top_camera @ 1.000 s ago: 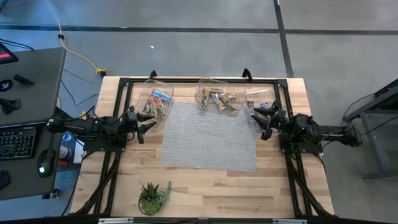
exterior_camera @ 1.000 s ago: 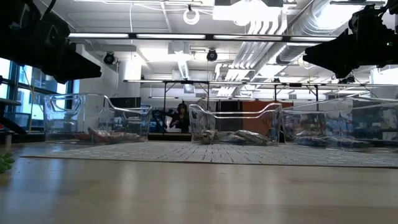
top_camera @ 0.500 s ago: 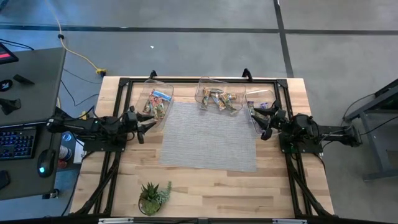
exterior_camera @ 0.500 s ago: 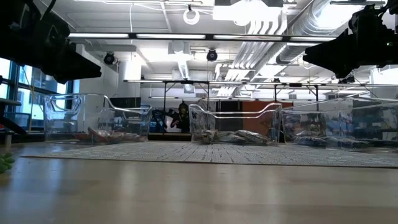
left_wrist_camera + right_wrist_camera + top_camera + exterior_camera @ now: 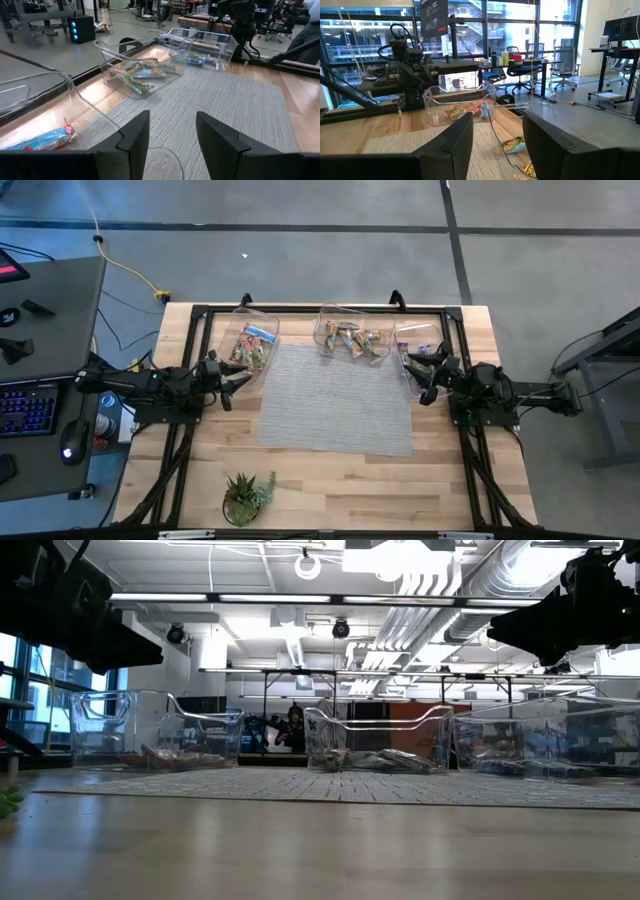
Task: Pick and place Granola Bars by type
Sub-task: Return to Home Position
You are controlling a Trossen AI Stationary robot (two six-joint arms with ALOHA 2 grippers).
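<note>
The granola bars lie in three clear tubs along the far edge of a grey mat (image 5: 336, 398). Red-pink bars and a light blue one fill the left tub (image 5: 249, 345), green-orange ones the middle tub (image 5: 352, 338), and blue-purple ones the right tub (image 5: 418, 352). My left gripper (image 5: 236, 376) hovers part open over the near end of the left tub. My right gripper (image 5: 428, 378) hovers part open over the right tub. In the left wrist view a light blue bar with a red end (image 5: 44, 139) shows behind the near tub wall. In the right wrist view green-orange bars (image 5: 514, 145) show in the middle tub.
A small potted plant (image 5: 246, 497) stands near the table's near edge. A black frame (image 5: 300, 310) runs around the work area. Left of the table is a desk with a keyboard (image 5: 28, 408) and a mouse. The mat's surface lies bare between the arms.
</note>
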